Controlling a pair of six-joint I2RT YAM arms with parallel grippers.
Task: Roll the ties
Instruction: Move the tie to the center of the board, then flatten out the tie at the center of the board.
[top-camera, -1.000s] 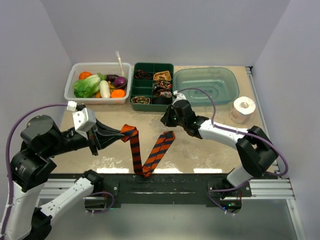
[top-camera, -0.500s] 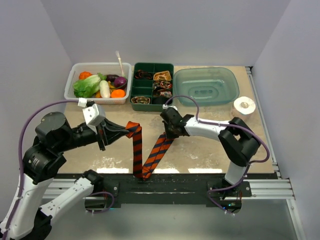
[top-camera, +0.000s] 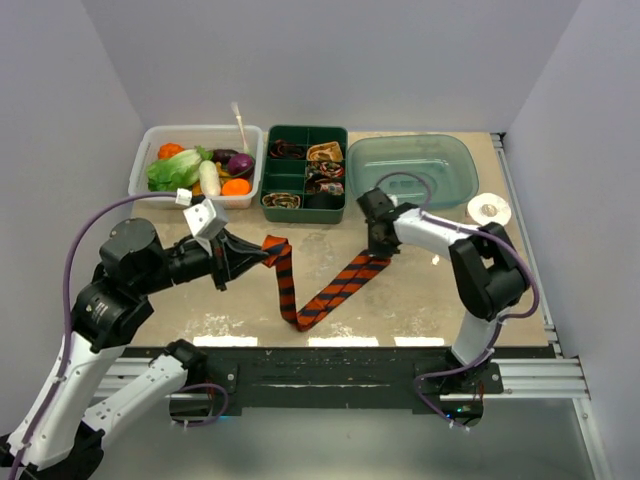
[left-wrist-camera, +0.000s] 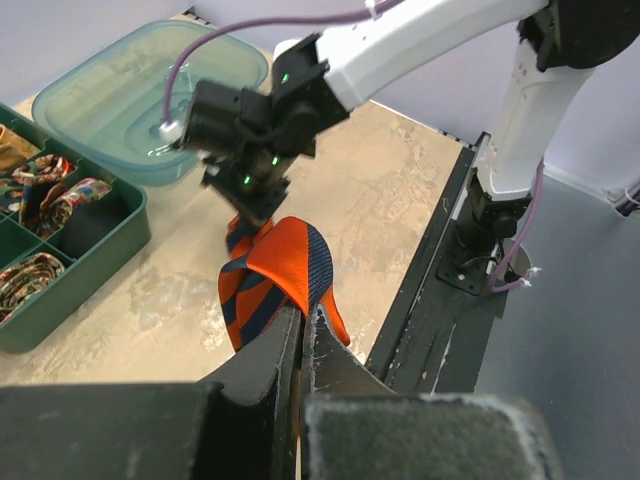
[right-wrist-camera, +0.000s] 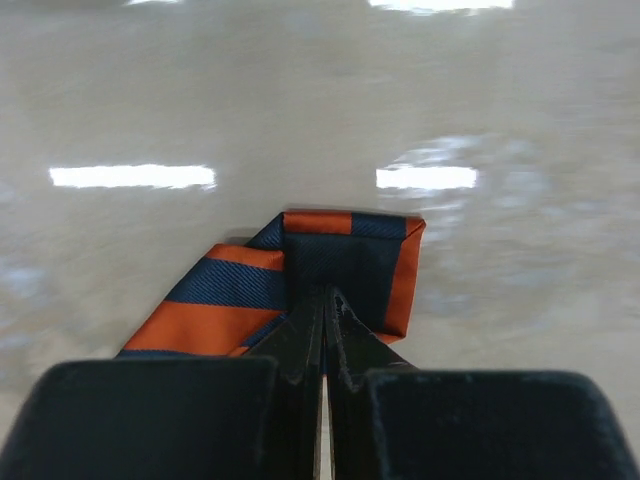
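An orange tie with dark diagonal stripes (top-camera: 330, 295) hangs in a V between my two grippers, its fold low near the table's front edge. My left gripper (top-camera: 262, 256) is shut on one end of the tie (left-wrist-camera: 285, 265), held above the table. My right gripper (top-camera: 378, 256) is shut on the other end (right-wrist-camera: 350, 262), low over the tabletop. Several small rolled ties (top-camera: 283, 200) sit in the compartments of a green organiser tray (top-camera: 305, 213) at the back.
A clear bin (top-camera: 140, 175) of toy vegetables stands back left. A teal plastic tub (top-camera: 412, 170) stands back right, with a white paper roll (top-camera: 488, 211) beside it. The table's front edge and black rail (top-camera: 320, 365) run just below the tie's fold.
The right gripper closed on the tie's end and pulled it rightward. The left gripper carried its end right and slightly down. The tie's V has widened and its fold shifted right.
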